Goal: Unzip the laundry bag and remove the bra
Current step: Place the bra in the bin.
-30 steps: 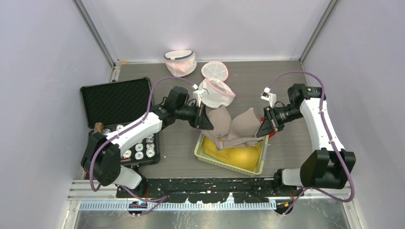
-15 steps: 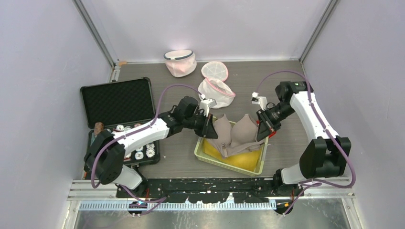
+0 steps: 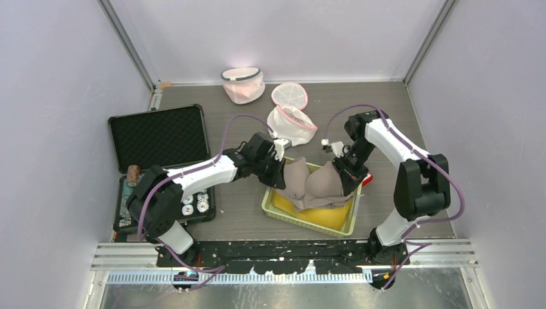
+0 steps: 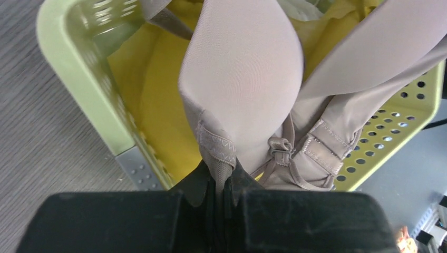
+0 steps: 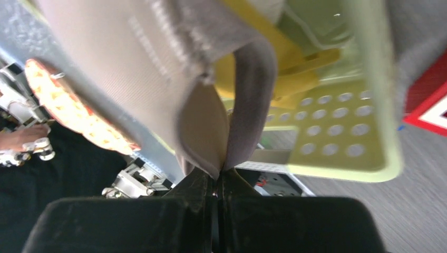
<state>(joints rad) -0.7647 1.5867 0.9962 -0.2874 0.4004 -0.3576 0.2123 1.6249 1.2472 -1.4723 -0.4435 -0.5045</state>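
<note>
- Gripping the beige soft-cupped fabric bra (image 3: 314, 187) at both ends: with the left gripper (image 3: 281, 172) clamped tight on the band end by the hook tab, and the right gripper (image 3: 351, 180) clamped tight on a fold of the opposite edge.
- Hanging it between the two, with cups sagging into the pale green perforated plastic basket (image 3: 273, 205) over the crumpled yellow cloth (image 3: 322, 214); already out of the white mesh laundry bag with pink trim (image 3: 291, 122), seemingly unzipped, just behind the basket.
- Could snag: with straps and a small slider dangling close to the basket's holes and rim, likely to catch if lifted or dragged sideways.
- Could slip: pinching only a thin strip of band on the left, so liable to pull free under a sharp tug from the other side.
- Could end up draped half over the rim if released unevenly, one end before the other.
- Could drag the yellow cloth up, or shift the light basket, if pulled away with fabric caught in the closed tips.
- Hard to judge the depth of that right-hand pinch from its blurred wrist view.
</note>
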